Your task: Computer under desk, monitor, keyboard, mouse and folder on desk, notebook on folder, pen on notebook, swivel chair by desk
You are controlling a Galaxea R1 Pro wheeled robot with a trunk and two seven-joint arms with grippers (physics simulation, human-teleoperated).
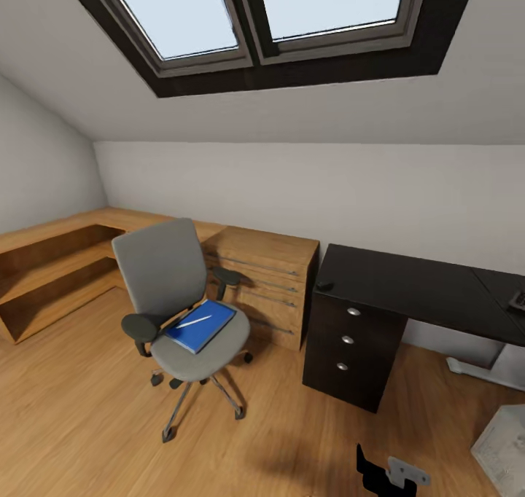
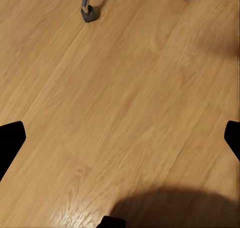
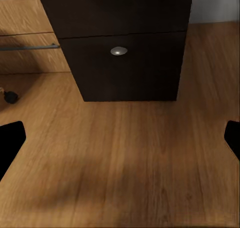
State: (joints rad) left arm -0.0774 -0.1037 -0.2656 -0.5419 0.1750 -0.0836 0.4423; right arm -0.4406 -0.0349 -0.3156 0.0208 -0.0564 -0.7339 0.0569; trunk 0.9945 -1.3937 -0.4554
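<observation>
I am facing the swivel chair (image 1: 182, 293), both my claws spread wide and empty, judging I should roll closer and reach squarely over the folder (image 1: 200, 326).

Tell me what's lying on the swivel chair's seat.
A blue folder lies flat on the swivel chair seat, with a thin white pen on top. The seat beneath it is partly hidden.
</observation>
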